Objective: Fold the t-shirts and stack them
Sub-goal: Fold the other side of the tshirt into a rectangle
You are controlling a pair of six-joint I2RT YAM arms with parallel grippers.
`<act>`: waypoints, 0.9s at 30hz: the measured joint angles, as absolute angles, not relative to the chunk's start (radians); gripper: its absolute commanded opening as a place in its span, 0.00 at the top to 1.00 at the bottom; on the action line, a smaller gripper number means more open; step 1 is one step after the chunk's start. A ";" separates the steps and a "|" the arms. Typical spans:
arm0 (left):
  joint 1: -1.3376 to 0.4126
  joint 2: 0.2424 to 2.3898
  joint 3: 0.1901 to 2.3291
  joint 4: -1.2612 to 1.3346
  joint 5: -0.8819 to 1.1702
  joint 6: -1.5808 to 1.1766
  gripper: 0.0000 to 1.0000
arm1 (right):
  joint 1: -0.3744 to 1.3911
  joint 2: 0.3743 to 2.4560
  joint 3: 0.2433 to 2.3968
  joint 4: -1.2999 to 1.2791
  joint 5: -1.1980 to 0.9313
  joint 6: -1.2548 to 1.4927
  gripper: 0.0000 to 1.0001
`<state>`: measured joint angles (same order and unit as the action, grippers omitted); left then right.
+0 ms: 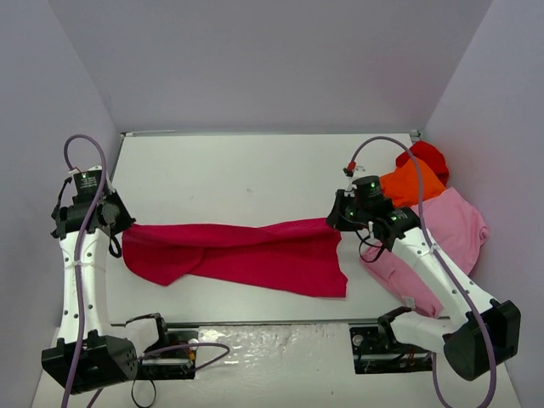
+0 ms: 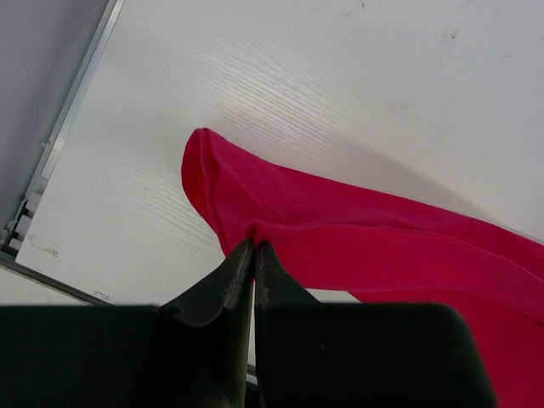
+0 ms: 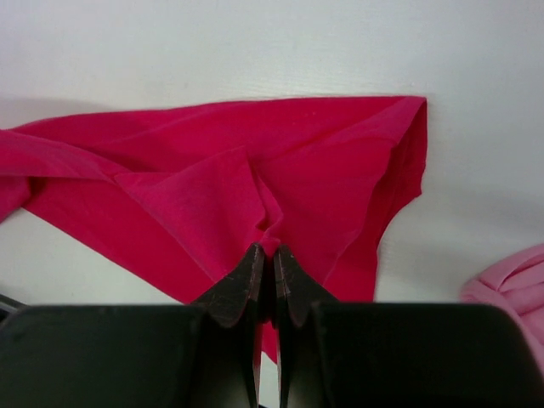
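Left gripper (image 2: pixel 254 245) pinching crimson shirt (image 2: pixel 382 246) | right gripper (image 3: pixel 272 249) pinching it too | orange shirt (image 1: pixel 414 183) top-view only

The crimson-magenta t-shirt (image 1: pixel 246 255) stretched rumpled and twisted across the middle of the frame. At the right edge, the red t-shirt (image 1: pixel 427 157), orange t-shirt (image 1: pixel 412 183) and light pink t-shirt (image 1: pixel 455 225) lay heaped together.

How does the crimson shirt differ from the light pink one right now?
Colour: the crimson shirt is deep magenta-red, the light pink shirt is pale. State: the crimson one is pinched at its two ends by the left claw and the right claw; the pink one is ungripped. Pose: the crimson one is drawn out long across the middle of the table, while the pink one lies bunched at its right side. Both are plain cloth, neither neatly folded yet.
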<state>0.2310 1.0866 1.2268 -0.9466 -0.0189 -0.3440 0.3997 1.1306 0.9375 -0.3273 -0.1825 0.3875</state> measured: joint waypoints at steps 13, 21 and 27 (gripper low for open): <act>0.231 1.079 1.191 -0.969 -0.019 -0.317 0.96 | 0.578 1.112 0.820 -0.345 -0.139 0.507 1.00; 0.231 1.076 1.190 -0.979 -0.037 -0.307 0.40 | 0.707 1.113 0.798 -0.397 -0.068 0.592 0.54; 0.231 1.065 1.190 -0.982 -0.072 -0.308 0.34 | 0.751 1.117 0.805 -0.431 0.036 0.643 0.49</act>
<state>0.2310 1.0652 1.1896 -0.9821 -0.0721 -0.3078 0.7513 1.1166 0.8050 -0.4310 0.0361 0.6428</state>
